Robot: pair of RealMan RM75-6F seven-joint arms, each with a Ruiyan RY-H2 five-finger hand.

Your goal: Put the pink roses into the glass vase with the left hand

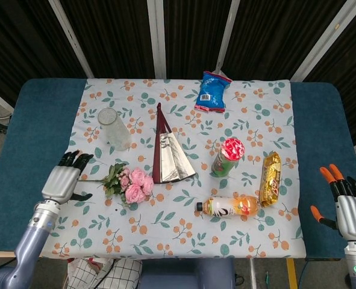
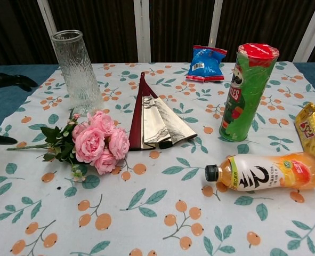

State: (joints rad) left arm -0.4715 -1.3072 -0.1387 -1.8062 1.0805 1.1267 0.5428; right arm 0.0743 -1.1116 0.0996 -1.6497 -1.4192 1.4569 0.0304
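The pink roses (image 1: 132, 184) (image 2: 96, 142) lie flat on the floral cloth, blooms to the right, green stem pointing left. A clear ribbed glass vase (image 1: 113, 128) (image 2: 77, 71) stands upright just behind them. My left hand (image 1: 65, 179) hovers open at the cloth's left edge, beside the stem end, holding nothing; in the chest view only its dark fingertips (image 2: 13, 81) show at the left border. Off the table's right front corner, my right hand (image 1: 344, 205) is open and empty.
A folded fan (image 1: 168, 150) lies right of the roses. A green chips can (image 1: 227, 157) stands mid-right, with an orange drink bottle (image 1: 232, 206) lying in front of it. A yellow snack packet (image 1: 270, 177) and a blue bag (image 1: 212, 91) are further off.
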